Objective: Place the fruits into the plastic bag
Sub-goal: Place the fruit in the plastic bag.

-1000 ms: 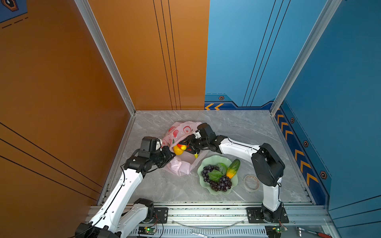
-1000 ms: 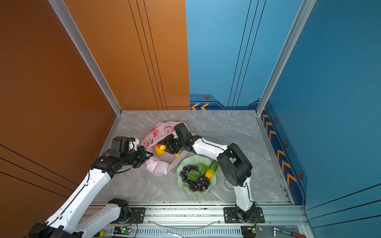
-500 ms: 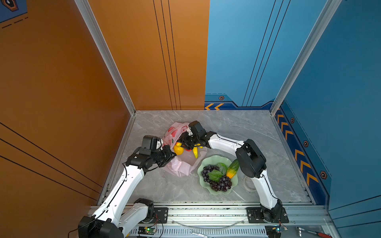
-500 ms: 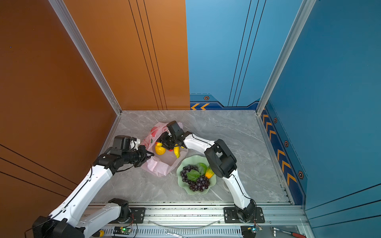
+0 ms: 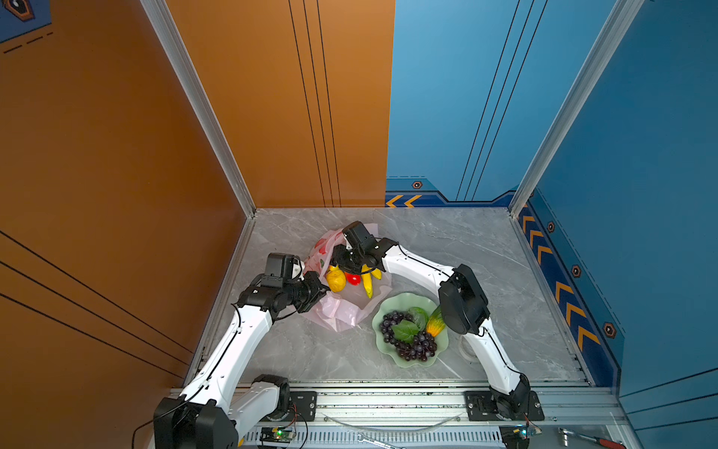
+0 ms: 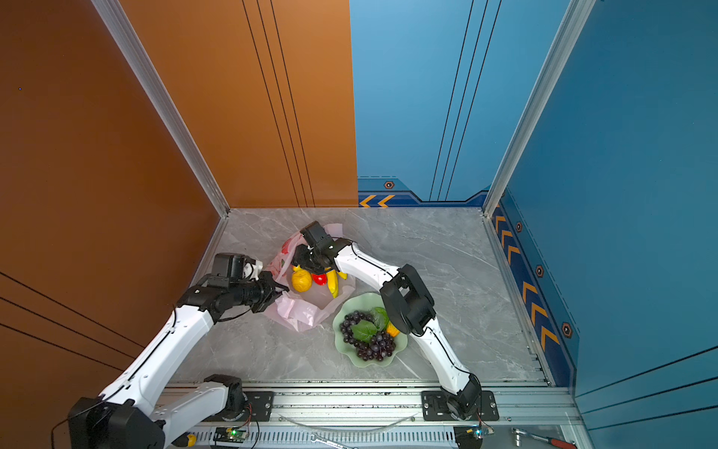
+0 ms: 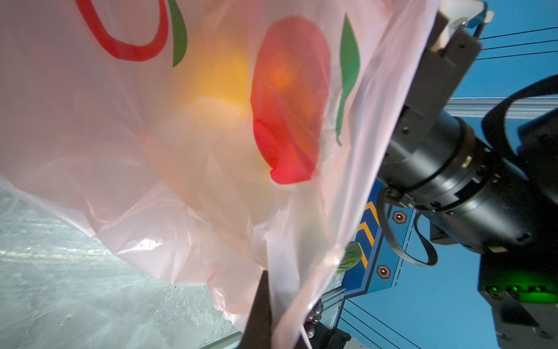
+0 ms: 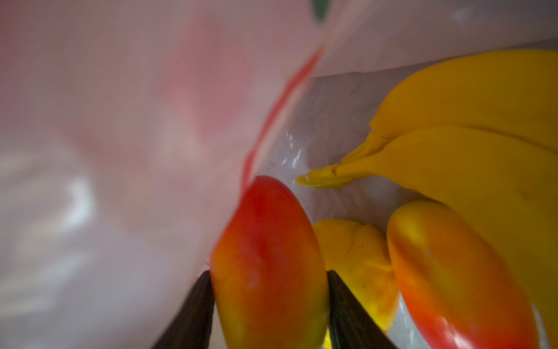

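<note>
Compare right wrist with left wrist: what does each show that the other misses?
Right wrist only: inside the plastic bag, a mango sits between the right gripper's jaws, both touching it. Beside it lie a second mango, the banana bunch and the orange.
Left wrist only: the bag's outside with a printed peach, the left gripper shut on its edge, the table, the right arm and a few grapes.
Both: the plastic bag, close up, filling much of the picture.
</note>
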You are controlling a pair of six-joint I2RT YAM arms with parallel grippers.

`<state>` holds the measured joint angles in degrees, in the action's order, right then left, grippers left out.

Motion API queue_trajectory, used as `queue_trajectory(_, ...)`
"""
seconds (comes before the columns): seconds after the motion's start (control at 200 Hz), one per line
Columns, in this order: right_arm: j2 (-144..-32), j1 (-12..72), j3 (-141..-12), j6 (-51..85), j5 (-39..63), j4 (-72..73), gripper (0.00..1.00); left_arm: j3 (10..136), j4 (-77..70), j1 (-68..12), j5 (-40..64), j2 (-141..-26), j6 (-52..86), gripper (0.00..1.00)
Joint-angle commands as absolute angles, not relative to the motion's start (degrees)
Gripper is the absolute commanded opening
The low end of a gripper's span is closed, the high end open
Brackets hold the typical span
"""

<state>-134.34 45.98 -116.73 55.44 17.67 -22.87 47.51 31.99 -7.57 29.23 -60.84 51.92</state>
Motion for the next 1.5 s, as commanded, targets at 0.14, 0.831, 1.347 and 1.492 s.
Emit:
queue_trajectory(0.14,-135.3,46.4,-118.4,51.4,15.8,-28.0,0.64,48.8,31.0,-6.8,30.5,-61.1,51.1,0.00)
queue_trajectory(0.831,-121.4,49.2,-114.6,42.0,11.6,-35.7,1.00,46.4,29.4,-6.5,29.8,-58.5,52.3,0.00)
queue_trajectory(1.347,-105.8,52.6,-107.0,29.2,-8.3,-41.7,1.00,42.7,27.7,-6.0,30.3,-54.7,54.3,0.00)
queue_trajectory(1.492,-102.0,50.7,-105.2,29.9,-8.8,-41.8,1.00,42.3,27.9,-5.6,30.4,-53.8,54.3,0.00)
